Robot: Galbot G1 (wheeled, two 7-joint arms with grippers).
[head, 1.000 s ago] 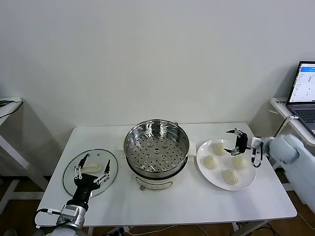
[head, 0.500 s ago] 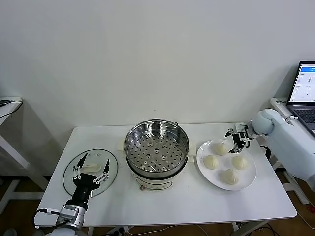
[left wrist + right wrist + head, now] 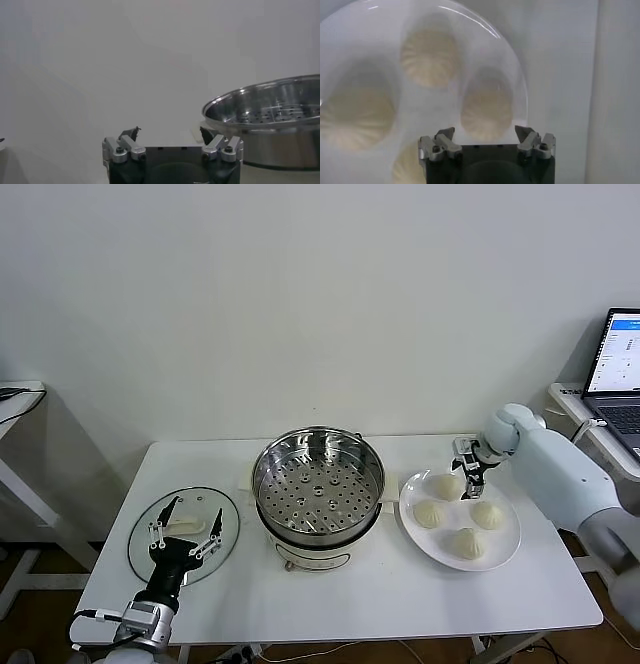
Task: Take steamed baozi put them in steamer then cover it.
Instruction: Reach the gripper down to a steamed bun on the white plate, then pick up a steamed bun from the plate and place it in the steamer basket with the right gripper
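Note:
Four cream-white baozi lie on a white plate [image 3: 505,558]: one at the back [image 3: 444,485], two in the middle [image 3: 428,513] [image 3: 487,513] and one at the front [image 3: 466,543]. My right gripper [image 3: 469,475] is open and empty, pointing down just above the plate's far edge by the back baozi. In the right wrist view the gripper [image 3: 486,136] stands over one baozi [image 3: 486,111], apart from it. The steel steamer [image 3: 318,484] stands open and empty at the table's middle. The glass cover [image 3: 150,559] lies flat at the left. My left gripper [image 3: 197,509] is open over the cover.
The steamer [image 3: 270,110] shows to one side in the left wrist view, with my left gripper [image 3: 170,136] open before it. A laptop [image 3: 618,369] sits on a side table at the far right. Another side table [image 3: 15,396] stands at the far left.
My right arm has swung from the plate's right side round to its far edge, and the gripper now points down over the back baozi. The left arm has not moved.

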